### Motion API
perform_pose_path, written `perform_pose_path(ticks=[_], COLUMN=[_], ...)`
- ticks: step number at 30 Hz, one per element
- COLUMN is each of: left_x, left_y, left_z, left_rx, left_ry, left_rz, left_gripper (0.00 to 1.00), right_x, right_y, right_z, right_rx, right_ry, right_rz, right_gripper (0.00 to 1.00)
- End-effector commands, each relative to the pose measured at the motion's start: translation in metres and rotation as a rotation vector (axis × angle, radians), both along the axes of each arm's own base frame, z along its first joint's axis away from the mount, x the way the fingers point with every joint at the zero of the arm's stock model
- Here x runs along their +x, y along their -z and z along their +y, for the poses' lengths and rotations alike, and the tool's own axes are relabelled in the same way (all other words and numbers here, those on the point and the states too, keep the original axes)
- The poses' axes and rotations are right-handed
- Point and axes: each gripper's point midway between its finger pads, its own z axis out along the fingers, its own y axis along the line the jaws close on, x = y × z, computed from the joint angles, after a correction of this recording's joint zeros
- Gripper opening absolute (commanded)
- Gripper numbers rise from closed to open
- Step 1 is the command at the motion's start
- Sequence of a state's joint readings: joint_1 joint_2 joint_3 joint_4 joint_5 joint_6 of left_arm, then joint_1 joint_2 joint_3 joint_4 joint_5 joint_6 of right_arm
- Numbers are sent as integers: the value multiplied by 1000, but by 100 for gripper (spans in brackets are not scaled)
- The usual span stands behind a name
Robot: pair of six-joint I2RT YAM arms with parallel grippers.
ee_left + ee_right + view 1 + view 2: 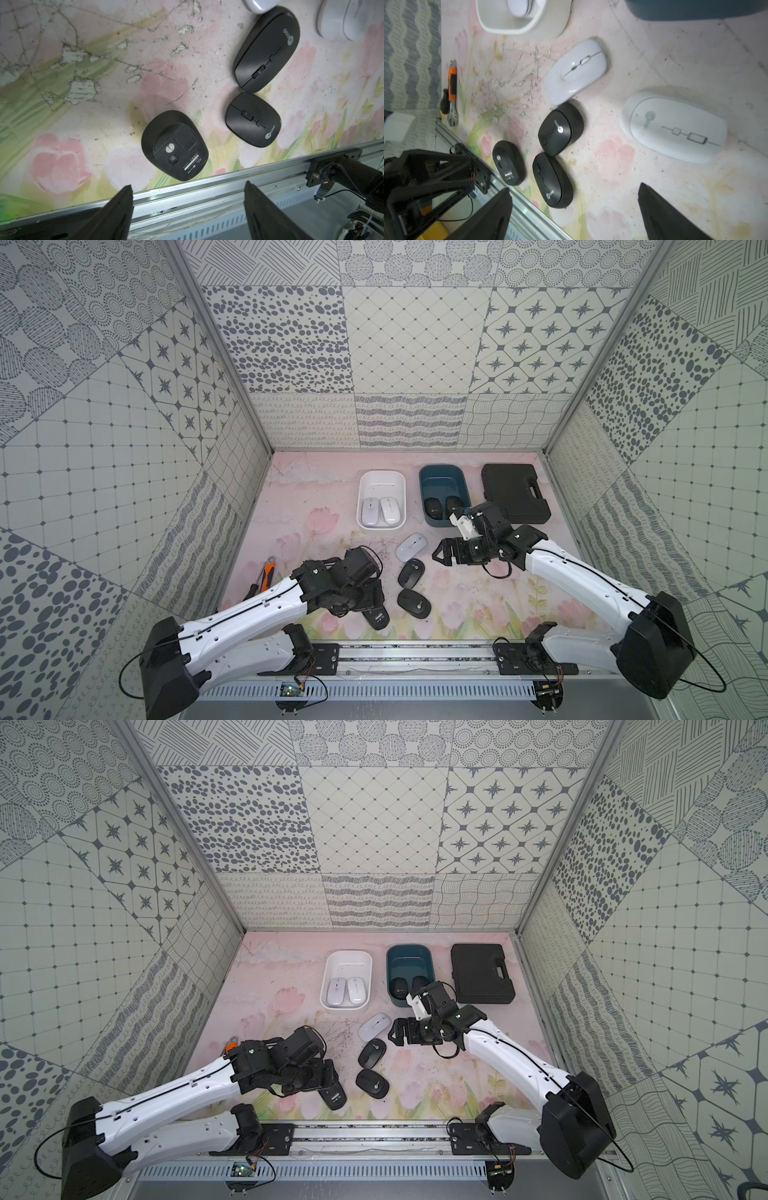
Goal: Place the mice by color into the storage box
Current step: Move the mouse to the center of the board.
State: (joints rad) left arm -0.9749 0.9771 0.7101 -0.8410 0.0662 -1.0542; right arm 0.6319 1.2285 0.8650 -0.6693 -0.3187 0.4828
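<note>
The white storage box [362, 485] holds two white mice [379, 511]; the teal one [428, 477] holds two black mice [433, 507]. Loose on the mat lie a white mouse [410, 546], two black mice [410, 572] [413, 603] and an upside-down black mouse [174, 145]. Another white mouse [675, 126] shows only in the wrist views. My left gripper [372, 601] hovers open over the upside-down mouse, holding nothing. My right gripper [437, 556] is open and empty, just right of the loose white mouse.
A black hard case [515, 493] lies right of the teal box, close behind my right arm. An orange-handled tool [266, 574] and a screwdriver [250, 591] lie at the mat's left edge. A metal rail [415, 651] runs along the near edge.
</note>
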Motion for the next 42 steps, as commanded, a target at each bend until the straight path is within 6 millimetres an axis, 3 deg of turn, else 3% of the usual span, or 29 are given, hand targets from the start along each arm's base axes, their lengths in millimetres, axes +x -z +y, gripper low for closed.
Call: perform_pose_path(ticks=[1,3,10,14,20,31,42], left_x=[-14,-15,-24,-26,-25,3,54], left_y=[15,17,30,36,48,63,63], left_z=[4,-2,-14,-11,-9,-23,-39], left_rx=[11,-12,-32,-16,12,31,-6], left_ry=[-107,-108,-109,-131,-155,-177,-187], left_rz=[57,53,73,77,83,45,8], left_gripper=[87,87,80,74,72,72,71], right_x=[-28,-39,-68,-78,-86,-92,-90], right_y=[18,26,46,50,58,54,69], right_z=[-12,-19,-14,-1,15,59,64], right_rx=[-97,-116,-209,-233,-273,-239,-280], right_ry=[-34,-22,-131,-210,-315,-459,-465], right_rz=[26,48,55,40,4,-88,-68], right_gripper=[99,99,99,99,99,98,96])
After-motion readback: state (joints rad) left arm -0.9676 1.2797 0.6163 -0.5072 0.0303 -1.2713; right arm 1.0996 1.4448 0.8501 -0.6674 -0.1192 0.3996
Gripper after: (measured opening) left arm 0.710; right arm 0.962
